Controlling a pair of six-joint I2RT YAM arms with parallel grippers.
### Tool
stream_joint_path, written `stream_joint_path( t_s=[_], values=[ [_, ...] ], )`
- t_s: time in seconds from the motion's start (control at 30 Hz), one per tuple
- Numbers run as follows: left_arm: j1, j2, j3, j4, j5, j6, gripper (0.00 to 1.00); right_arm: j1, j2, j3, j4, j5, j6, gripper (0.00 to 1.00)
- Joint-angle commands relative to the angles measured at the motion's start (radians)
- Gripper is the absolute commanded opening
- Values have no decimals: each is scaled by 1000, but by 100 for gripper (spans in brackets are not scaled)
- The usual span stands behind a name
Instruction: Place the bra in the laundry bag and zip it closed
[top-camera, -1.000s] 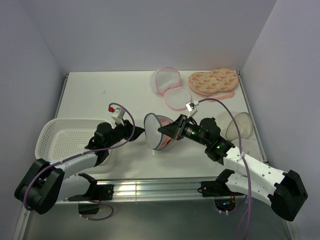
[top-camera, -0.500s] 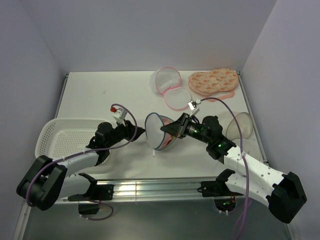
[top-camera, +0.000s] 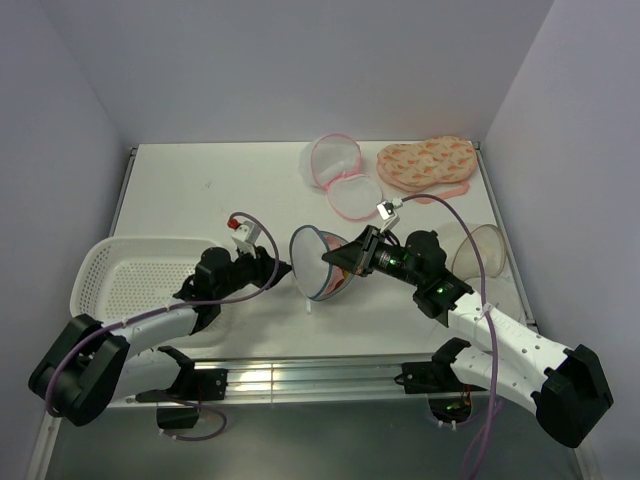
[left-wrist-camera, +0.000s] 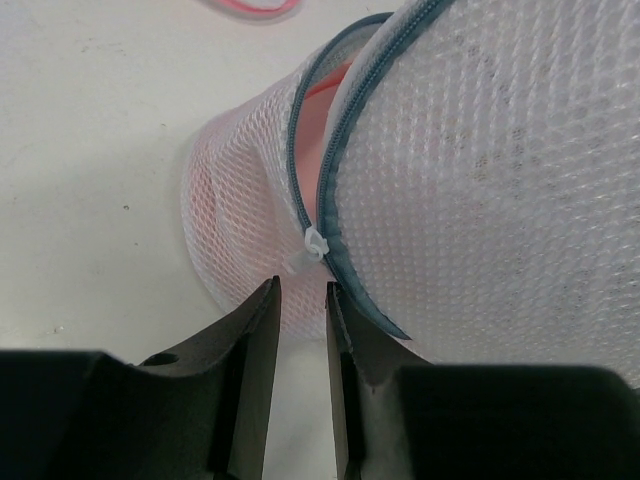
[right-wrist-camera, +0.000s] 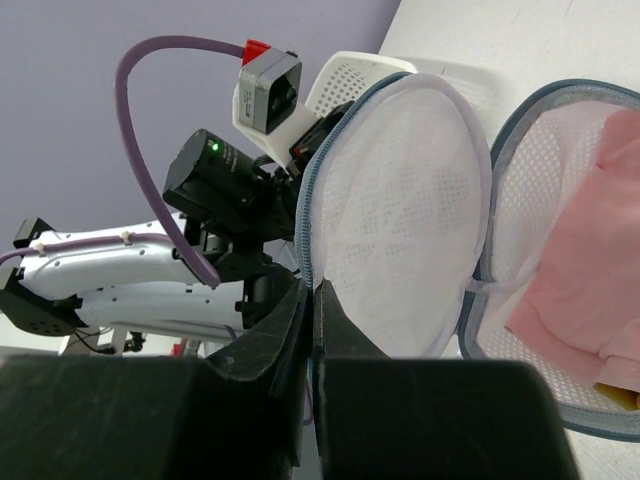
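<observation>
A white table (top-camera: 200, 200) sits between plain lilac walls, with a white perforated basket (top-camera: 120, 275) at its near left edge. A pink-rimmed mesh bag (top-camera: 338, 178) and a peach patterned pad (top-camera: 425, 163) lie side by side at the far side.

The laundry bag (top-camera: 318, 262) is at the middle of the table, tipped up on its edge with its two domes partly apart. The pink bra (right-wrist-camera: 580, 290) is already inside the lower dome.

The right gripper (right-wrist-camera: 311, 290) is clamped on the bag's grey zip rim and props the bag up. The left gripper (left-wrist-camera: 302, 295) is just short of the bag, with only a narrow gap between its jaws and nothing in it. The small white zip pull (left-wrist-camera: 313, 245) hangs on the rim just beyond its fingertips.

The main risk is probably a missed pinch. The pull is tiny and loose, and the slot between the jaws is slim, so a slightly skewed approach would catch mesh or rim instead. Pushing forward could also shove the light bag, twist it in the right gripper's hold, or let the bra slide towards the open seam and foul the zip. If the pull is caught but the rim hold is weak, a tug would likely drag the whole bag rather than run the slider.
</observation>
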Motion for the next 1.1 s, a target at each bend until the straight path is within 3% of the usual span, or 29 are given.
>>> stream_joint_path(
  t_s=[0.0,0.23,0.7,1.07],
  values=[
    [-21,4,45,7,-30,34,31,-8,-6,-5,20,-19,-1,0],
    [-39,21,56,25,-57,37,35,-10,-6,-6,19,-19,-1,0],
    [-81,49,61,97,-257,34,35,-11,-3,-11,19,-27,-1,0],
    [-105,101,85,126,-257,51,34,-16,-3,-17,20,-30,-4,0]
  ],
)
